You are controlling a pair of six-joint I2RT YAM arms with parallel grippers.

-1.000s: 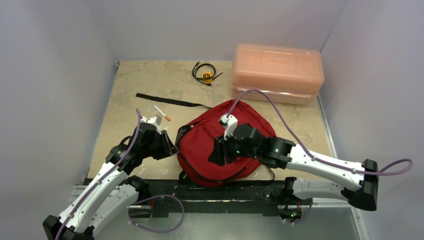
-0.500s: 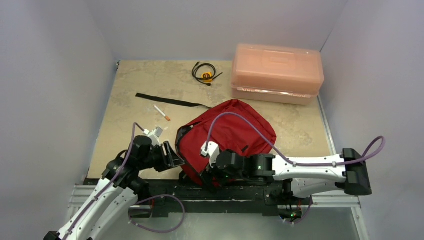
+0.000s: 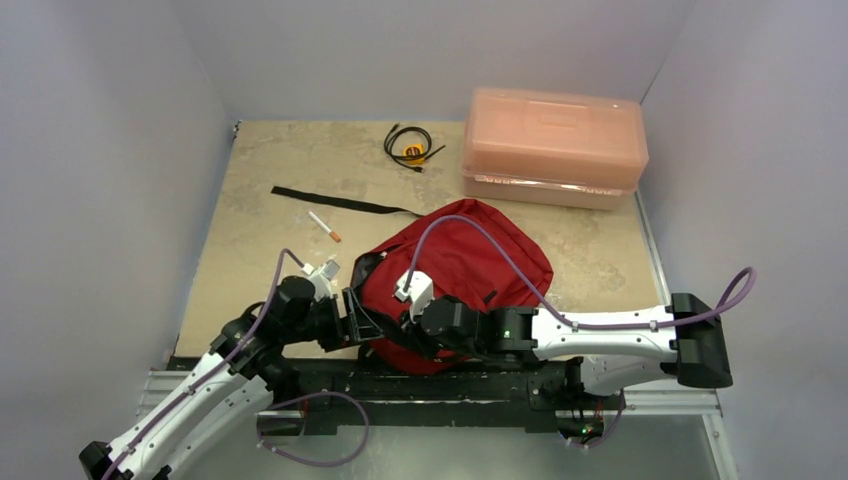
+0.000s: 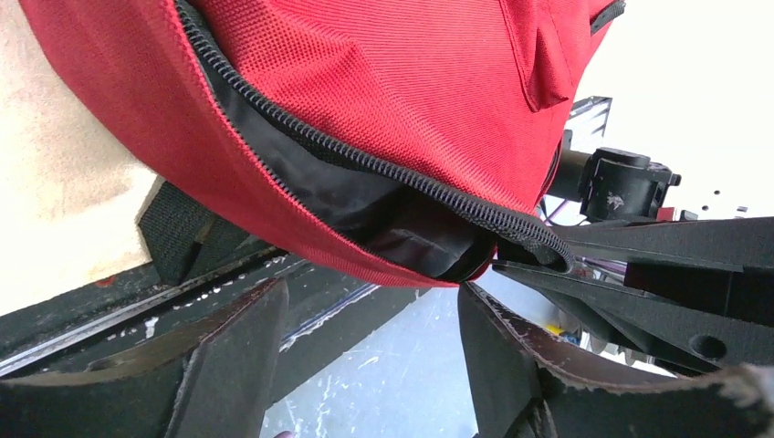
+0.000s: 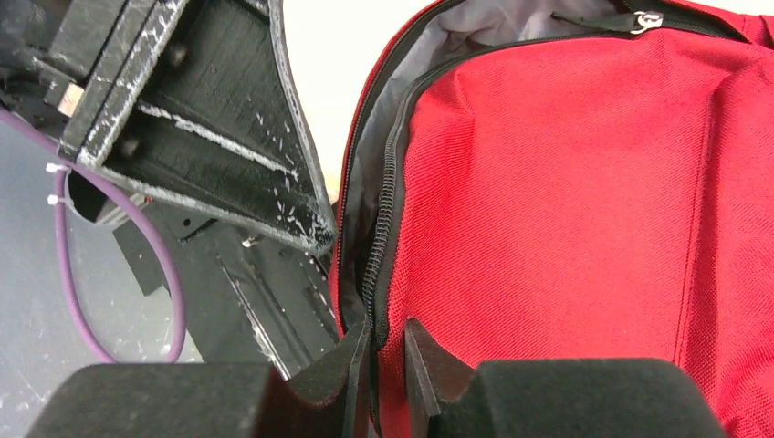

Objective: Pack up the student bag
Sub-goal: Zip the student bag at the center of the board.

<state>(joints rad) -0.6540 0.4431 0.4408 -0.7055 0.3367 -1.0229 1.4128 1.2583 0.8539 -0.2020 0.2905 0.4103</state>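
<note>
A pink plastic box (image 3: 553, 145) sits at the far right corner of the table (image 3: 270, 165), with a coiled black cable (image 3: 410, 145) just left of it near the far edge. A flat black strap (image 3: 340, 203) and a white pen (image 3: 324, 227) lie nearer the left edge.

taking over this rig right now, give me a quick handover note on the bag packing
Left pincer: open, at the student bag's near left edge, holding nothing.
Right pincer: shut on the bag's zipper edge at that same corner.
Bag: lies flat at the near edge of the table, zipper undone on that side, grey lining showing.
Done: bag partly opened; nothing visible inside.
Left: pen, black strap and coiled cable lie loose on the table; pink box sits far right. Probably spread the opening, then load.
</note>
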